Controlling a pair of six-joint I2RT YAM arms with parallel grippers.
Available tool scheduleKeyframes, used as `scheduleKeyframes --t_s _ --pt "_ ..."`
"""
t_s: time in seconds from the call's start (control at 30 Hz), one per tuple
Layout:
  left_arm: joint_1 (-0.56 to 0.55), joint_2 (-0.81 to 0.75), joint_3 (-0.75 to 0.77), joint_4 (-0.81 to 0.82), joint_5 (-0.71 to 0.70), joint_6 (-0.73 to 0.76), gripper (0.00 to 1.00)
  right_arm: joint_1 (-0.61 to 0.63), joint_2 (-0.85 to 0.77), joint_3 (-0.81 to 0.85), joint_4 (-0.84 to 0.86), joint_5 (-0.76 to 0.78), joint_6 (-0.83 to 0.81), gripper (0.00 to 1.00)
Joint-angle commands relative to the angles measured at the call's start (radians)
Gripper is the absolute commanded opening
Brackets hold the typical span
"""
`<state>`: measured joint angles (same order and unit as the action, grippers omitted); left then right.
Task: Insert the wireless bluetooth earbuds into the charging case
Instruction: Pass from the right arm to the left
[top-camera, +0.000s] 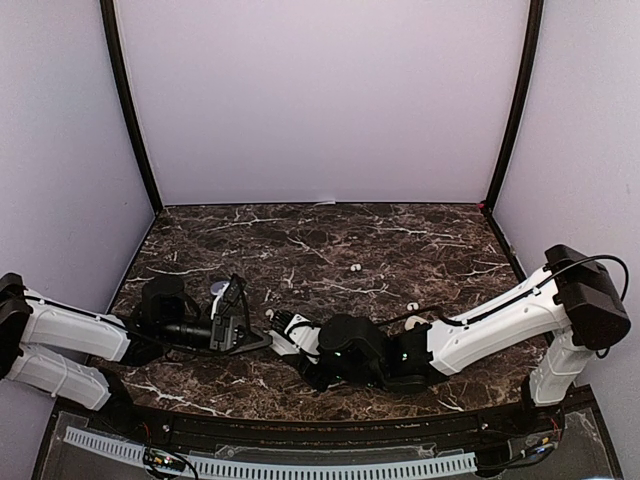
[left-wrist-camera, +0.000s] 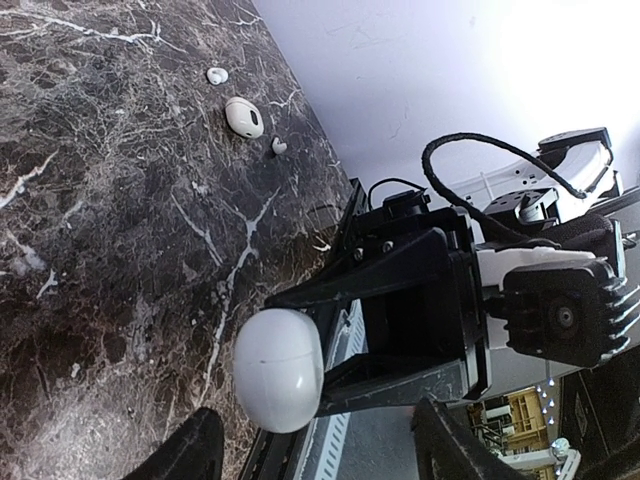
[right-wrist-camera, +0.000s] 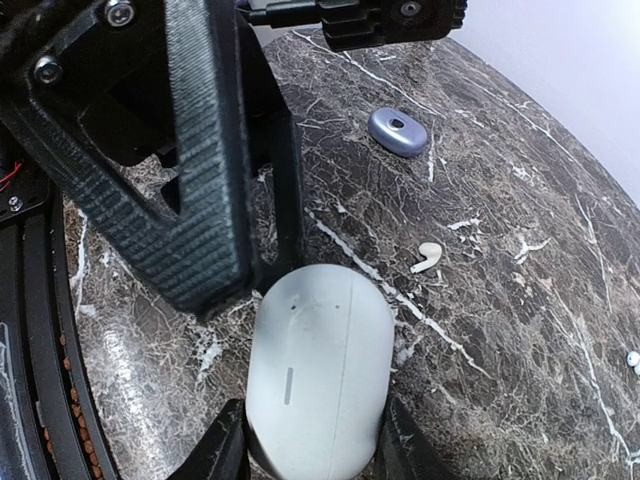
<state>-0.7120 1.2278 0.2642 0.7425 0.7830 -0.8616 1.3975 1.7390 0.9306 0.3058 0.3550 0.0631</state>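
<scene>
So the right tool (right-wrist-camera: 310, 440) is pinching the white charging case (right-wrist-camera: 320, 370) from both sides and holding it well above the dark marble tabletop (top-camera: 400, 240), near the front edge. The case lid looks closed from what I can see.

The left tool (left-wrist-camera: 318, 420) is spread open. Its fingers sit either side of the case without touching it in the left wrist view. In the right wrist view one black finger (right-wrist-camera: 200, 160) is just beside the case.

None of the earbuds are in the case, they're all loose on the marble. One white earbud (right-wrist-camera: 428, 257) lies near the case. A lavender charging case is a bit further out, close to the left arm.

Over on the right arm's side there's a second white earbud (left-wrist-camera: 217, 75) and a third white earbud (left-wrist-camera: 278, 146). A bigger white oval (left-wrist-camera: 245, 117) sits between them, and I can't tell if that one is a bud or another case. There's one more small white bud (top-camera: 355, 268) toward the middle of the tabletop, well apart from both tools.
</scene>
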Motion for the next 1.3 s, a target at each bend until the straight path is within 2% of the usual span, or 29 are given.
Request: scheduleKeyframes --t_s 0.0,0.17,0.4,0.77,1.27 --pt "-0.007 0.000 0.024 0.011 -0.030 0.003 0.69 -0.005 -0.027 0.007 0.058 -0.013 -0.011 0.30" --pt "-0.009 0.017 0.030 0.024 -0.033 -0.001 0.69 -0.004 -0.021 0.011 0.074 -0.016 -0.020 0.30" --pt "-0.010 0.037 0.031 0.056 -0.009 -0.023 0.59 -0.005 0.009 0.042 0.072 -0.004 -0.032 0.30" --pt "-0.012 0.053 0.024 0.095 0.012 -0.040 0.56 -0.007 0.024 0.056 0.078 -0.006 -0.041 0.30" --pt "-0.012 0.054 0.017 0.109 0.010 -0.034 0.26 -0.007 0.017 0.047 0.088 -0.027 -0.050 0.38"
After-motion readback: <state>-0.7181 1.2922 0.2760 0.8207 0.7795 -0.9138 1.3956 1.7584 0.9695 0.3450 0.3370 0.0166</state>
